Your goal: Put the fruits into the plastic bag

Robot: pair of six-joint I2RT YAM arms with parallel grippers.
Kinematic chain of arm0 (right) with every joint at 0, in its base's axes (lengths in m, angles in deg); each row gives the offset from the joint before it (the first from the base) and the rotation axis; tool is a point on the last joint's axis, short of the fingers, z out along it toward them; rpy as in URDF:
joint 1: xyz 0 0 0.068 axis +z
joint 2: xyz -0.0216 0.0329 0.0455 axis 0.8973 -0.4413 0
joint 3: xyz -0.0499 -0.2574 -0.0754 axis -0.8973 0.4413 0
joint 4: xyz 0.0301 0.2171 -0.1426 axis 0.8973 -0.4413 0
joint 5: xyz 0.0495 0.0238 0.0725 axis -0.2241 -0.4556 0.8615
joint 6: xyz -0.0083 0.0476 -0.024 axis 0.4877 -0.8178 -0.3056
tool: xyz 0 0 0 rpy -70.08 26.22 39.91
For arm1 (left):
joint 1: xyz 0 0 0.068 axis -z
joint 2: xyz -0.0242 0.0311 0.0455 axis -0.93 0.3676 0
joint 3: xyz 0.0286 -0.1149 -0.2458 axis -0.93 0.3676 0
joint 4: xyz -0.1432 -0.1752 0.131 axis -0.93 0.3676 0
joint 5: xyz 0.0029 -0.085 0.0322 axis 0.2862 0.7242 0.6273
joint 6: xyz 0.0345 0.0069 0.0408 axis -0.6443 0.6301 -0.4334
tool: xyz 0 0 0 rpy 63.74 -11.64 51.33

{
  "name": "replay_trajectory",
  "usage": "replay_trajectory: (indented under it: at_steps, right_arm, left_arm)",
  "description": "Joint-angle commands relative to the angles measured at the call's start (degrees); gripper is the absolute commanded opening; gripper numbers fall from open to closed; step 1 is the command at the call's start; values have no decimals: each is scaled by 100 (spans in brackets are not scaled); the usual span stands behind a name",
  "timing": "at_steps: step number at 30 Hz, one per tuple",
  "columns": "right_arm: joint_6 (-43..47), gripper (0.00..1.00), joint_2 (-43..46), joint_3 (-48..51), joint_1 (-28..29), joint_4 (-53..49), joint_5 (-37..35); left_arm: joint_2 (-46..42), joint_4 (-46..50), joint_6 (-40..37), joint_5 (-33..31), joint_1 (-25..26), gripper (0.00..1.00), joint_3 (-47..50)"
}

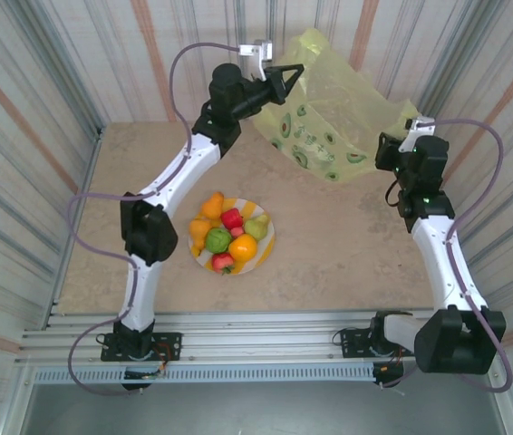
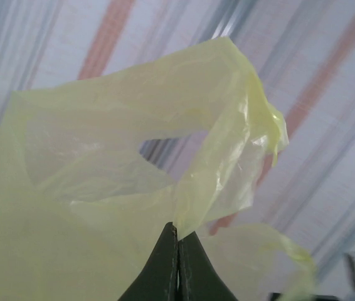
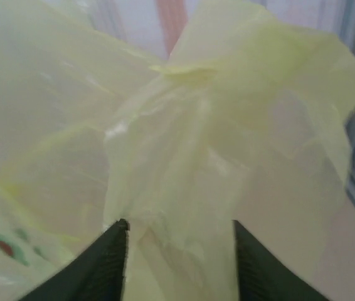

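The fruits [image 1: 230,234] lie piled on a round striped plate [image 1: 268,243] at mid-table: an orange [image 1: 243,246], a green apple [image 1: 218,239], a red one [image 1: 232,218] and a pear [image 1: 256,227] among them. The yellow-green plastic bag [image 1: 333,104] with avocado prints hangs raised at the back. My left gripper [image 1: 298,69] is shut on one bag handle [image 2: 227,157], with thin film pinched at its tips [image 2: 177,227]. At the bag's right side, my right gripper [image 1: 400,136] is open, and a bunched bag handle [image 3: 215,125] stands between its fingers [image 3: 179,222].
Striped curtain walls close in the table on the left, back and right. Bare tabletop [image 1: 347,245] lies between the plate and the right arm. The metal rail [image 1: 256,331] with both arm bases runs along the near edge.
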Motion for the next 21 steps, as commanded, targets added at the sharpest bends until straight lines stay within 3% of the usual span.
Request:
replay_trajectory:
  at_steps: [1, 6, 11, 15, 21]
  right_arm:
    - [-316, 60, 12, 457, 38, -300, -512]
    - [-216, 89, 1556, 1557, 45, 352, -393]
    - [228, 97, 2315, 1363, 319, 373, 191]
    - [1020, 99, 1675, 714, 729, 35, 553]
    - [1930, 99, -289, -921, 776, -852, 1059]
  left_arm:
    - [-449, -1206, -355, 675, 27, 0, 1410]
    - [-796, -2383, -1163, 595, 1, 0, 3183]
    - [-762, -2917, -1102, 1030, -125, 0, 3715]
    - [-1013, -3086, -1272, 1184, -190, 0, 4165]
    - [-1249, -3107, -1531, 1289, -252, 0, 4529]
